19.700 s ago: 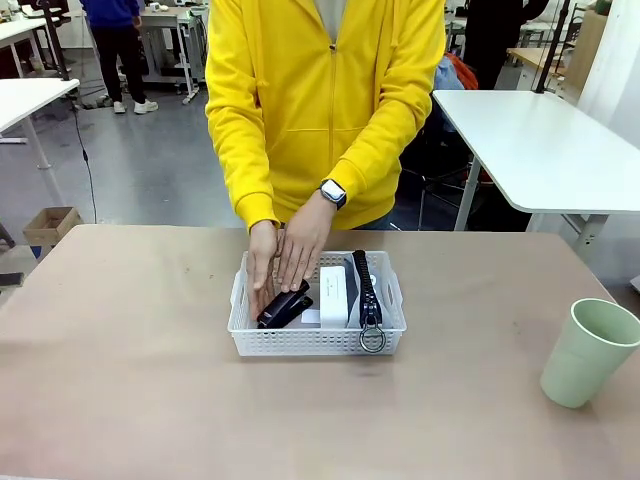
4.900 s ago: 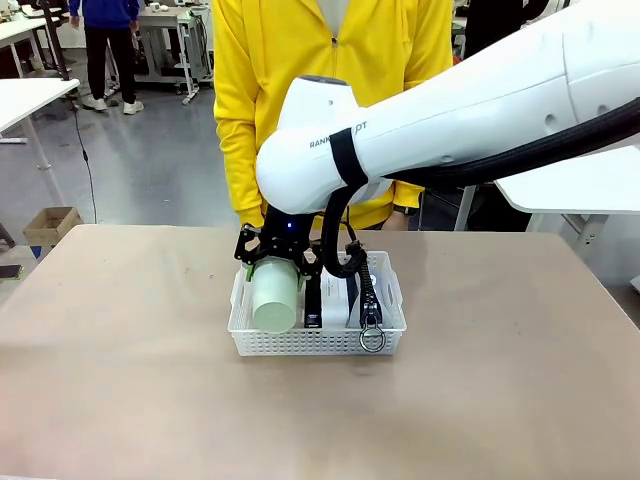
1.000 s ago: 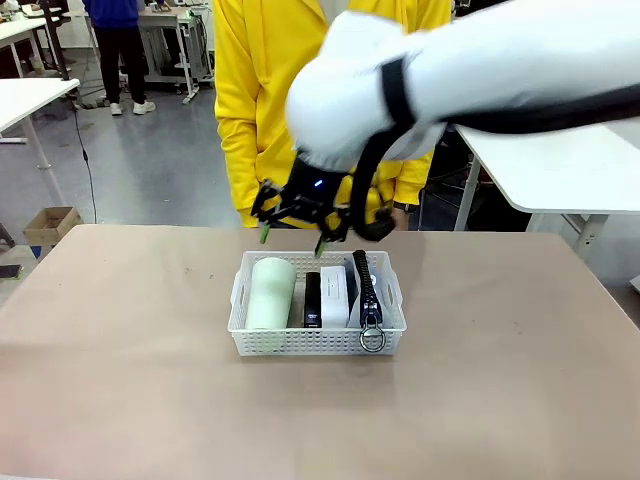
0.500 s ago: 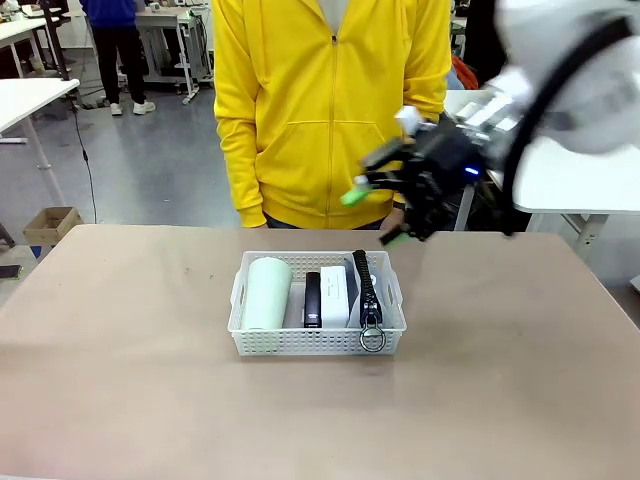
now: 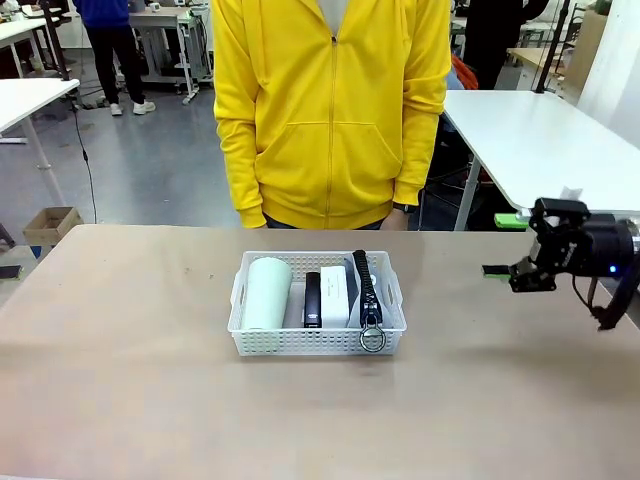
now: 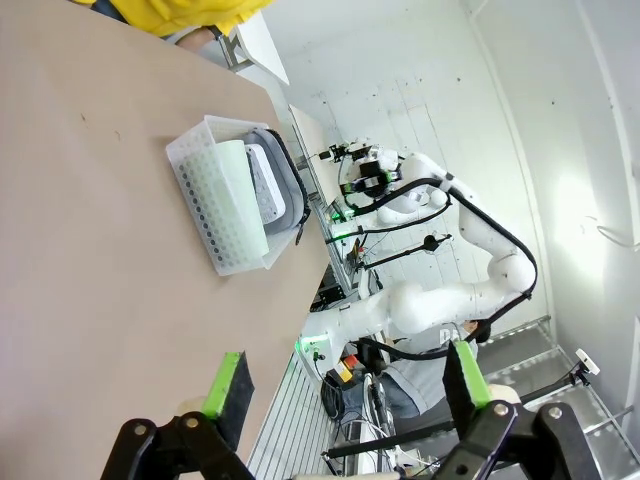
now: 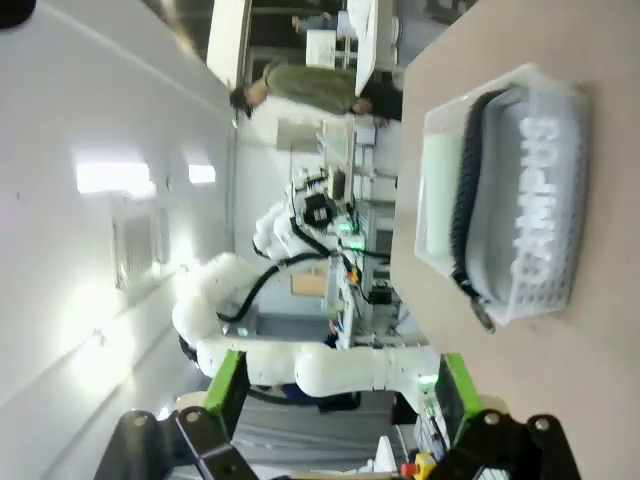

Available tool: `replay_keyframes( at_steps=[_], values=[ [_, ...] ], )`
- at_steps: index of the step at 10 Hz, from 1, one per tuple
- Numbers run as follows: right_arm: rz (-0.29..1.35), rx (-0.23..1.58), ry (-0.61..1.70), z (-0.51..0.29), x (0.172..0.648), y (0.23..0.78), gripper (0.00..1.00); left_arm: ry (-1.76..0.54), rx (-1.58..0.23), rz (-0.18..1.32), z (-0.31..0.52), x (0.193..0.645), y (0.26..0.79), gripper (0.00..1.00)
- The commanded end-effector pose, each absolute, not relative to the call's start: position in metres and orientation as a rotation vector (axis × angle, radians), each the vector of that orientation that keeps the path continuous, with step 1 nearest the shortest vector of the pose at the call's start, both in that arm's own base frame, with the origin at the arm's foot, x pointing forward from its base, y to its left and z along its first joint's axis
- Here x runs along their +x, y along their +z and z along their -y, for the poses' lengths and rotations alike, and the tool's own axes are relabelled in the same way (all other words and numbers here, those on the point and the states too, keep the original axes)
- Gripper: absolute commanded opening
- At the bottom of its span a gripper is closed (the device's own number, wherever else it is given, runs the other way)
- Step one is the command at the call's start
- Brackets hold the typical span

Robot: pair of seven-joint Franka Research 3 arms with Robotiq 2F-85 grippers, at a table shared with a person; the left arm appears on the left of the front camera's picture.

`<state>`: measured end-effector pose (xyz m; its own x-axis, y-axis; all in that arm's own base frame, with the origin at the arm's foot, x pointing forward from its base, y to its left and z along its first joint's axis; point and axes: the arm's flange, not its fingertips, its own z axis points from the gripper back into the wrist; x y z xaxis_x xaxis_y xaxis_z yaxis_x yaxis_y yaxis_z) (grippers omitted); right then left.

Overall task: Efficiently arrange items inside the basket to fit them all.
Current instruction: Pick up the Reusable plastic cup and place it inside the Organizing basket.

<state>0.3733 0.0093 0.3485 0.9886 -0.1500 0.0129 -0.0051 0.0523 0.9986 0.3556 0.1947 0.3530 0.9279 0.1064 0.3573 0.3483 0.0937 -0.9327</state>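
The basket (image 5: pixel 316 342) sits mid-table, nearer the far edge. In it, left to right: cup (image 5: pixel 266 292) lying down, stapler (image 5: pixel 313 298), box (image 5: pixel 334 293), pouch (image 5: pixel 364 290). All look light; the soft pouch likely lifts best by its ring. Right gripper (image 5: pixel 503 245) and left gripper (image 6: pixel 345 395) are both spread, empty.

Across my tan table (image 5: pixel 120 400) stands a person in a yellow zip hoodie (image 5: pixel 330 110), close against its far edge. Behind them the floor (image 5: pixel 150 170) is smooth grey concrete. A white table (image 5: pixel 545 145) sits off the far right corner, another white table (image 5: pixel 25 100) off the far left, with a small cardboard box (image 5: pixel 52 225) on the floor below it. Farther back, a second person in blue (image 5: pixel 112 40) stands by a workbench (image 5: pixel 165 30). My wrist cameras catch white walls (image 6: pixel 520 120) — and bright ceiling lights (image 7: pixel 115 178).
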Motion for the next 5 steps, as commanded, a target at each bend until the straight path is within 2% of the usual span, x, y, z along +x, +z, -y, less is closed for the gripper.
replay_keyframes(
  at_steps=[1, 5],
  values=[
    [0.114, 1.488, -0.061, -0.0222, 0.3714, 0.3711, 1.00, -0.186, -1.471, 0.363, -0.1920, 0.3526, 0.3554, 1.00],
    [0.114, 1.488, -0.061, -0.0222, 0.3714, 0.3711, 1.00, -0.186, -1.471, 0.363, -0.1920, 0.3526, 0.3554, 1.00]
  ],
)
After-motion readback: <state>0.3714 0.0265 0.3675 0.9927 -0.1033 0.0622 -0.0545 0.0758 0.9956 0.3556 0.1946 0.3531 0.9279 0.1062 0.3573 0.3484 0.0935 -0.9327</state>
